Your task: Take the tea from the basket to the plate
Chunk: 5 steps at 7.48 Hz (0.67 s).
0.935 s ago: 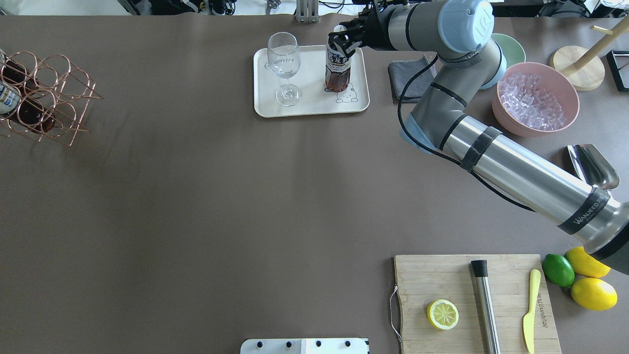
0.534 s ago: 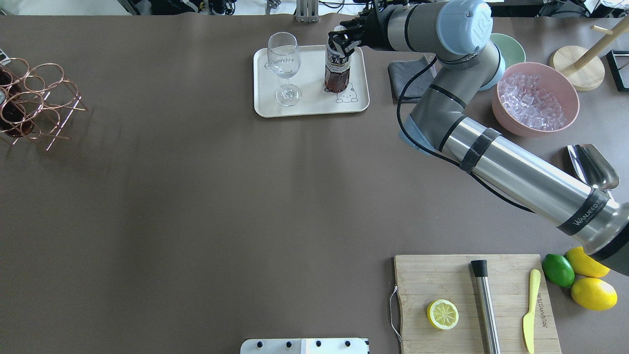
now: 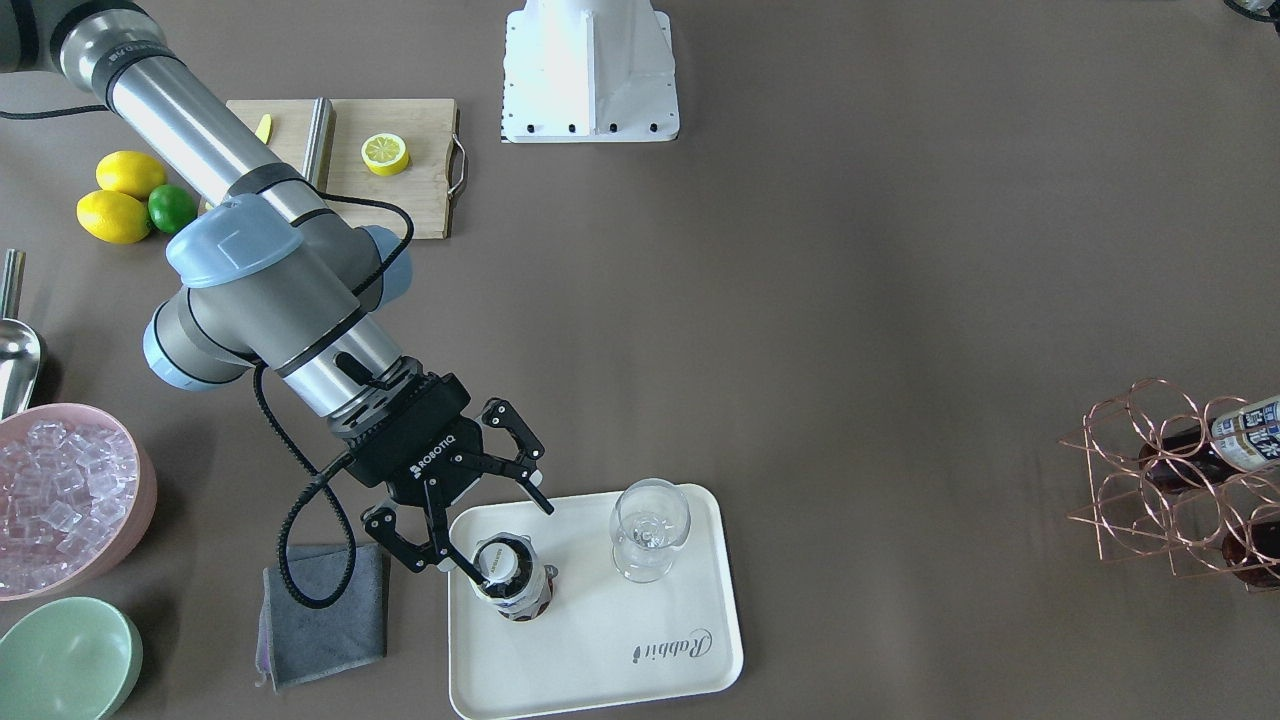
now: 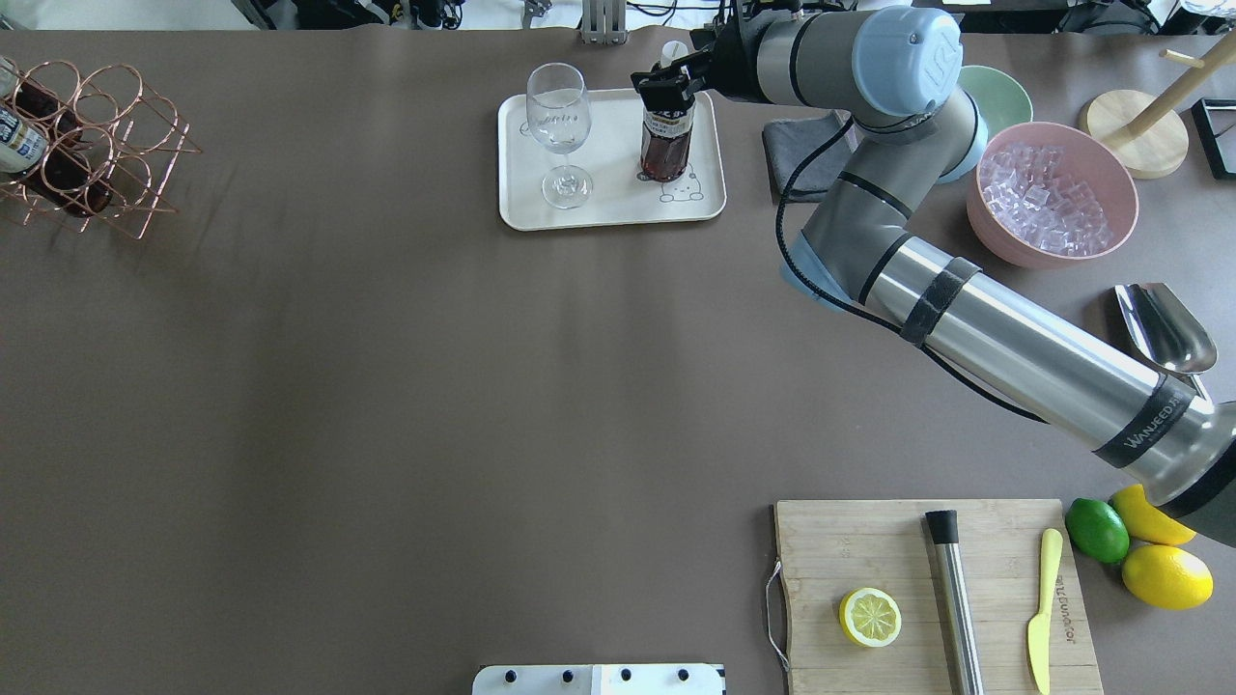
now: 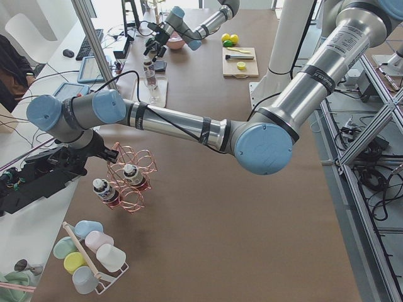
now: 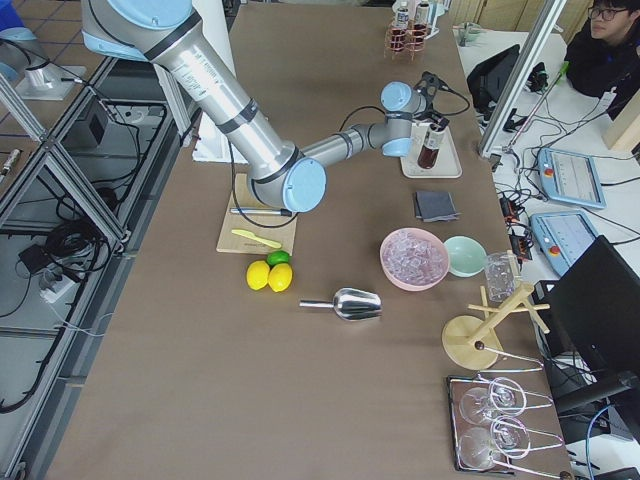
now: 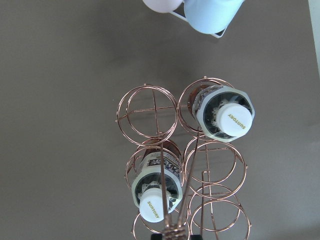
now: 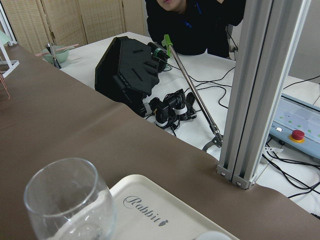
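One tea bottle (image 3: pixel 512 590) stands upright on the cream plate (image 3: pixel 600 650), also seen from overhead (image 4: pixel 664 145) on the plate (image 4: pixel 618 203). My right gripper (image 3: pixel 505 540) is open, its fingers either side of the white cap; overhead it (image 4: pixel 666 85) covers the bottle's neck. The copper wire basket (image 4: pixel 106 125) hangs tilted at the table's left end. It holds two more tea bottles (image 7: pixel 229 117) (image 7: pixel 152 200). Its handle runs up into my left gripper (image 5: pixel 107 151), which seems shut on it. The fingers barely show.
A wine glass (image 4: pixel 560 125) stands on the plate beside the bottle. A grey cloth (image 3: pixel 320 610), a green bowl (image 4: pixel 999 97) and a pink bowl of ice (image 4: pixel 1053 193) lie right of the plate. A cutting board (image 4: pixel 927 589) is near me. A cup rack (image 5: pixel 88 258) stands by the basket.
The basket has swung at the table's left end, first toward the edge, then farther from me. The right gripper stays at the bottle's top; the bottle has not moved.
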### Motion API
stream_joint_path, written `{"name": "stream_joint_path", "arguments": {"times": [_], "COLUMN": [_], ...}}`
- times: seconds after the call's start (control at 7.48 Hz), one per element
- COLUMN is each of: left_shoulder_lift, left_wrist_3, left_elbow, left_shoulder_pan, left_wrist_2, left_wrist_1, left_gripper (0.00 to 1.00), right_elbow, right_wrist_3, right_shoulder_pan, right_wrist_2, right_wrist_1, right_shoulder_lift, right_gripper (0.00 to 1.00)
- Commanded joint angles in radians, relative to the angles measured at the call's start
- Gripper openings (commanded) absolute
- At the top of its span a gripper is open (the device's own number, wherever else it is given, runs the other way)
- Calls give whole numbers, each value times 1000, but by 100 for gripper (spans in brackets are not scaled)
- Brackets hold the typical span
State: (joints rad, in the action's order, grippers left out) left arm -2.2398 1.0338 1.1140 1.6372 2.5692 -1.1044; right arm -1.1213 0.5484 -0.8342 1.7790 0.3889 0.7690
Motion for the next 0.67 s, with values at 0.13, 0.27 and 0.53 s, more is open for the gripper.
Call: {"name": "stream_joint_path", "arguments": {"times": [0.13, 0.27, 0.53], "left_shoulder_lift": [-38, -38, -40], "left_wrist_3": [129, 132, 143], "left_elbow": [-89, -92, -106], "left_shoulder_pan": [-22, -23, -22], "left_wrist_2": [-130, -129, -129], "left_wrist_1": [-156, -167, -192], "left_gripper": [0, 0, 0], "right_elbow": [-87, -148, -266], "right_wrist_3": [-5, -5, -59], "right_shoulder_pan": [3, 3, 1], "right_wrist_2": [13, 25, 109], "right_wrist_1": [1, 1, 1], "right_shoulder_lift": [77, 132, 257], "right_gripper": [100, 100, 100]}}
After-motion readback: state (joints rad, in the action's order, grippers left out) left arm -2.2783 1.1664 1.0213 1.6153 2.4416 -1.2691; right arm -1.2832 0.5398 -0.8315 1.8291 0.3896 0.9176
